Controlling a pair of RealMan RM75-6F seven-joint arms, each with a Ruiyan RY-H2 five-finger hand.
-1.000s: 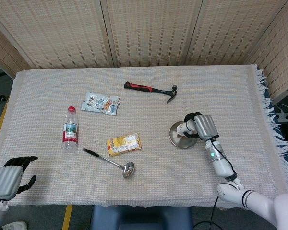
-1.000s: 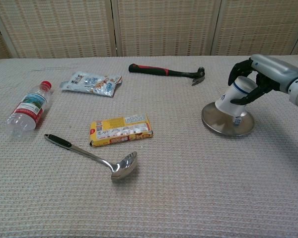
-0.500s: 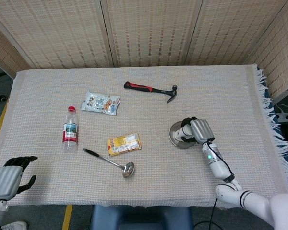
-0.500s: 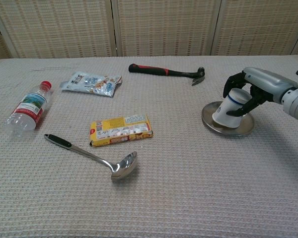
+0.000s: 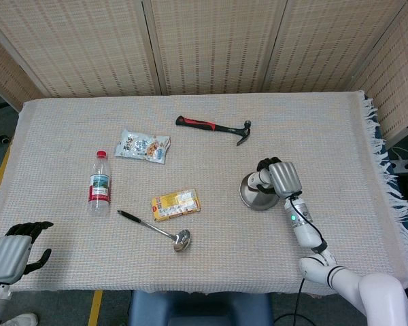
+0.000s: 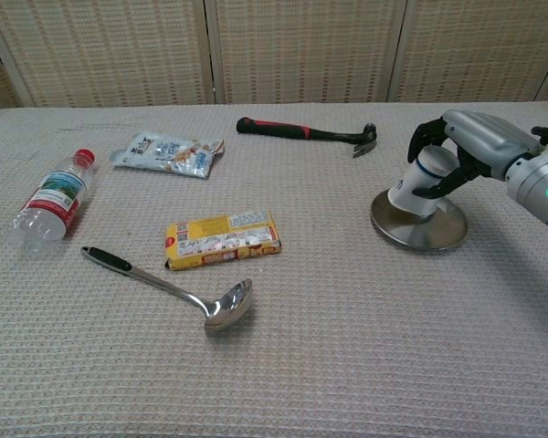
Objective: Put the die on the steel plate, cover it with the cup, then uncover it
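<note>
My right hand [image 6: 470, 146] grips a white cup [image 6: 418, 192] with a blue band, held upside down and tilted. The cup's mouth rests low over the left part of the round steel plate [image 6: 436, 235]. No die shows in either view; whether it sits under the cup I cannot tell. From the head view, the right hand [image 5: 277, 178] covers the cup at the right rim of the plate [image 5: 251, 195]. My left hand [image 5: 12, 252] hangs off the table's front left corner, fingers apart and holding nothing.
A hammer [image 6: 306, 130] lies behind the plate. To the left are a yellow packet [image 6: 223, 239], a steel ladle [image 6: 169, 287], a snack bag [image 6: 169, 151] and a water bottle [image 6: 50, 201]. The cloth's fringed edge [image 5: 384, 170] runs along the right.
The cup came down over the die, which showed on the plate a second ago and is now out of sight. The hand and cup have since shifted toward the plate's left side.
</note>
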